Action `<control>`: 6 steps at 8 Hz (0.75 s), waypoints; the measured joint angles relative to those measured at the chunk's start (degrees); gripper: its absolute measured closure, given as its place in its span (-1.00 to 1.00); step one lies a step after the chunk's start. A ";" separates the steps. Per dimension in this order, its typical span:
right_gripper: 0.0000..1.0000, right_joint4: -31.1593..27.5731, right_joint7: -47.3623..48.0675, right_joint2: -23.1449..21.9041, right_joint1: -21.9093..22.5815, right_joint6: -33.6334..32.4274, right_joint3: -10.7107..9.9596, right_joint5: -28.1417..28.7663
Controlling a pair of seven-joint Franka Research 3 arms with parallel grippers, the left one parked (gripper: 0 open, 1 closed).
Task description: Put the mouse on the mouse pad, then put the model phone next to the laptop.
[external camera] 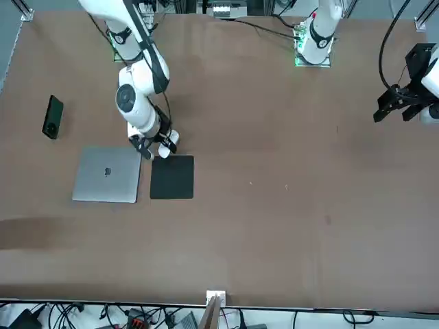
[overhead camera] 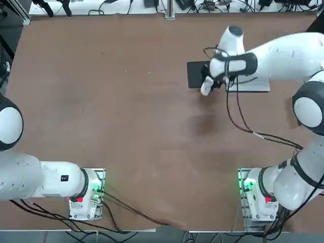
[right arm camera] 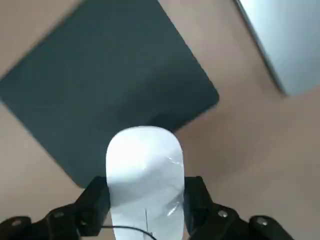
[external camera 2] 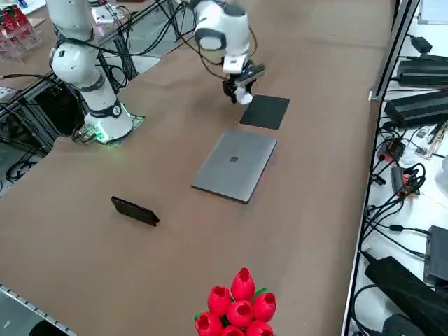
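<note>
in the front view, from left to right: starts with the dark model phone point(external camera: 53, 117) on the table point(external camera: 274, 205), well apart from the laptop point(external camera: 106, 174) and closer to the robot's side. next comes to the laptop, closed, silver-grey, with its dark logo facing up. then reaches the right end effector point(right arm camera: 146, 200), low over the table at the robot's side of the mouse pad point(external camera: 172, 177), near a corner of it. holds the white mouse point(right arm camera: 145, 170) there, gripped across its width, with one of the black fingers point(right arm camera: 95, 200) pressed to each flank; stands partly open, just as far as the mouse's body allows. in the wrist view, overlaps the pad's edge with the rounded end of the mouse; cannot tell whether touching it. ends with the black pad, flat on the table just beside the laptop, with a narrow gap between.
</note>
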 joint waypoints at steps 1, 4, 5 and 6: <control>-0.57 6.21 -4.57 1.59 -1.13 -6.76 -0.19 -1.74; -0.57 22.08 -17.46 12.64 -3.54 -13.59 -0.33 -2.73; -0.57 25.49 -19.32 16.55 -3.62 -13.58 -0.31 -2.98; -0.57 27.80 -21.43 19.34 -3.51 -13.57 -0.23 -4.07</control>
